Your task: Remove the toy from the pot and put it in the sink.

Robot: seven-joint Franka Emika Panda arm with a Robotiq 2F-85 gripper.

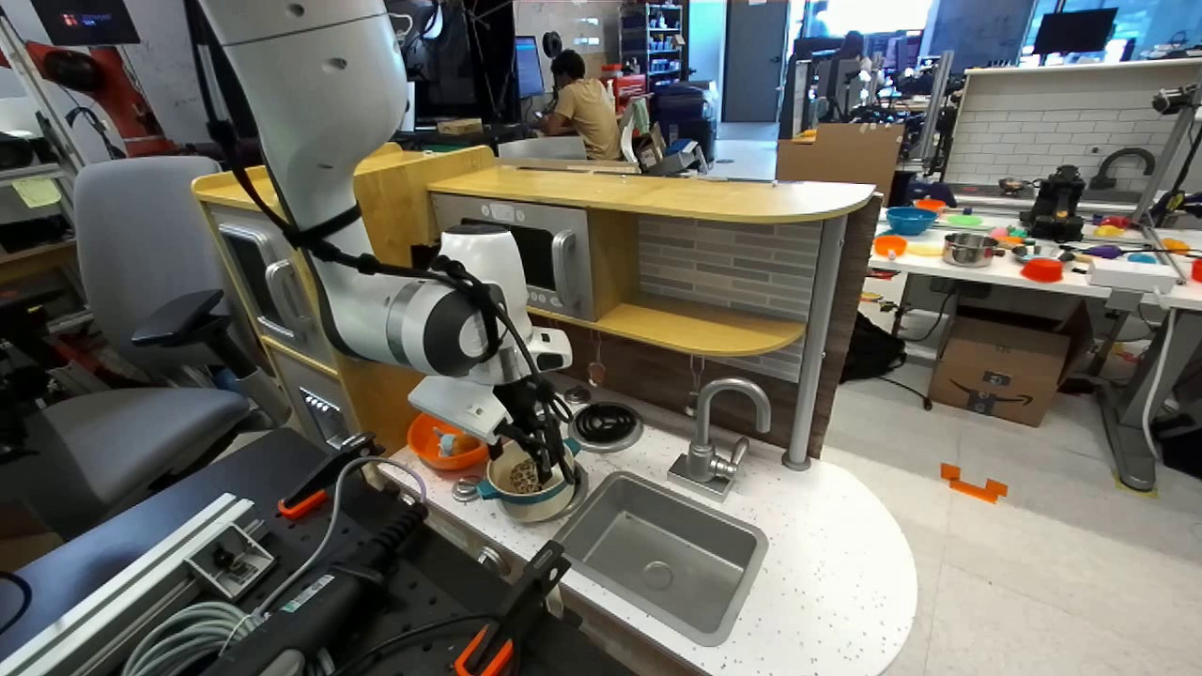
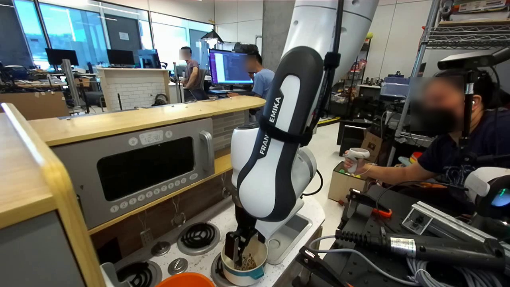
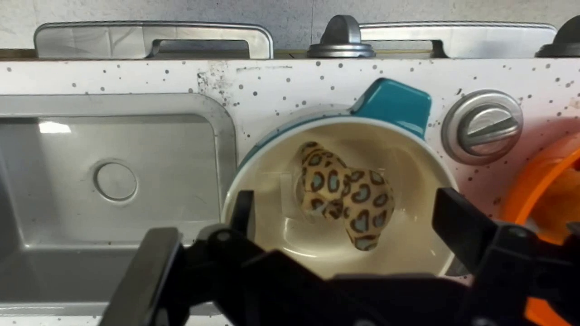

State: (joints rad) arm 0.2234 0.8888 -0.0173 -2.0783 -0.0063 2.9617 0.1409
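In the wrist view our tool (image 3: 345, 206) is spread, pinching nothing, its fingertips (image 3: 457, 222) near nine and three o'clock on the pot's (image 3: 408, 163) rim. Lowering it this wide could knock the pot; catching one lobe only might let the toy (image 3: 351, 192) slip before the sink (image 3: 158, 149), at nine o'clock. The toy lies mid-pot: two rounded tan lobes, leopard-spotted brown and grey-blue, running eleven to five o'clock.

Toy (image 3: 361, 194) down in pot (image 3: 417, 183), lying on bottom! Tan leopard print, brown-ringed grey spots, two blunt lobes pinched at middle. Pot upright, open-topped, cream inside, teal-handled, sitting just beside sink (image 3: 163, 167). And sink: grey, rectangular, sunken, corners rounded.
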